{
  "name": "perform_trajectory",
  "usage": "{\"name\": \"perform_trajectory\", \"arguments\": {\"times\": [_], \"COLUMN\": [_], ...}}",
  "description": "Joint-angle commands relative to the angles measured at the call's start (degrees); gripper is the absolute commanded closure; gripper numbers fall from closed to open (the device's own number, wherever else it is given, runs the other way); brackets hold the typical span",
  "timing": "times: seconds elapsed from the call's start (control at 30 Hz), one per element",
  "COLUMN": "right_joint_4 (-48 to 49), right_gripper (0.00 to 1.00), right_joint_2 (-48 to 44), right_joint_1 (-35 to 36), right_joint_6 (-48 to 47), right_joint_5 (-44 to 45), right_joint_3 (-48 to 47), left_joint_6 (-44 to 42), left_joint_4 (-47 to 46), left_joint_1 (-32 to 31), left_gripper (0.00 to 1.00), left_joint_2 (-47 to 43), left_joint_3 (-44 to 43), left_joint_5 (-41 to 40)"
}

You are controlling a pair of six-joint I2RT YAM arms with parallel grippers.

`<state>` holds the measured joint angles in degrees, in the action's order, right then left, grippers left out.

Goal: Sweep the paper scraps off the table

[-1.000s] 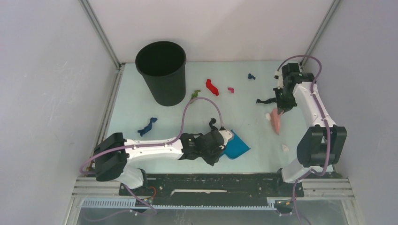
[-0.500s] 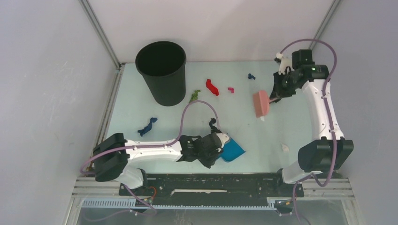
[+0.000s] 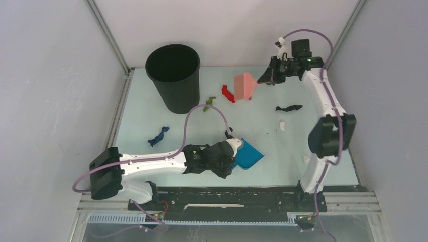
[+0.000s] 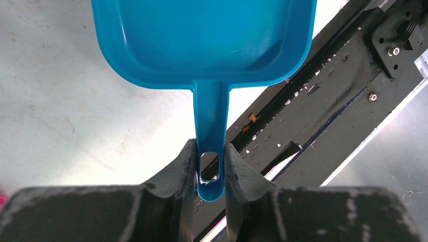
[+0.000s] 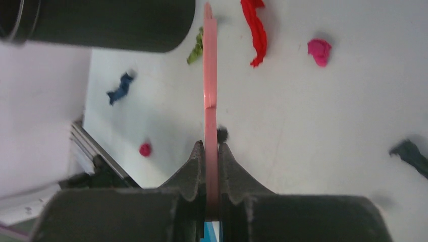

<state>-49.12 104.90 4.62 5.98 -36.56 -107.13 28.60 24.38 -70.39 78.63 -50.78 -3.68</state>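
Right hand (image 3: pixel 263 79) near twisted red scrap (image 3: pixel 228 94)

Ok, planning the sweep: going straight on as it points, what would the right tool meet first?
Likely the red scrap, just ahead of the pink brush it holds, then the black bin; depth is unclear.

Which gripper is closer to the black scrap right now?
Right. The right gripper, shut on the pink brush, hangs just beyond the black scrap toward the far edge. The left gripper, holding the blue dustpan, sits farther off near the front.
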Motion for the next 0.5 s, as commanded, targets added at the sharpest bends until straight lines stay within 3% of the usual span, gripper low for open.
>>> {"name": "perform_trajectory", "arguments": {"times": [0.0,0.1,0.37,0.47], "right_joint_4": [8.6,11.9,9.9,9.3], "right_gripper": [1.00,1.00,1.00,1.00], "right_joint_2": [9.9,13.3,12.5,10.6], "right_joint_1": [-0.7,-1.3,-4.2,-8.7], "right_joint_6": [16.6,23.7,25.8,25.8], "right_joint_5": [-6.0,-5.5,1.7,1.4], "right_joint_3": [-8.2,-8.3,0.4,5.6], "left_joint_6": [2.9,3.6,3.3,2.6], "left_joint_4": [0.3,0.3,-0.6,-0.9], "left_joint_1": [-0.4,-0.8,-1.2,-1.2], "left_gripper": [1.00,1.00,1.00,1.00], "left_joint_2": [-2.7,-3.2,-2.5,-1.4], "left_joint_3": [0.3,0.6,1.7,1.0], "left_joint_5": [-2.4,-3.1,-3.2,-2.9]}}
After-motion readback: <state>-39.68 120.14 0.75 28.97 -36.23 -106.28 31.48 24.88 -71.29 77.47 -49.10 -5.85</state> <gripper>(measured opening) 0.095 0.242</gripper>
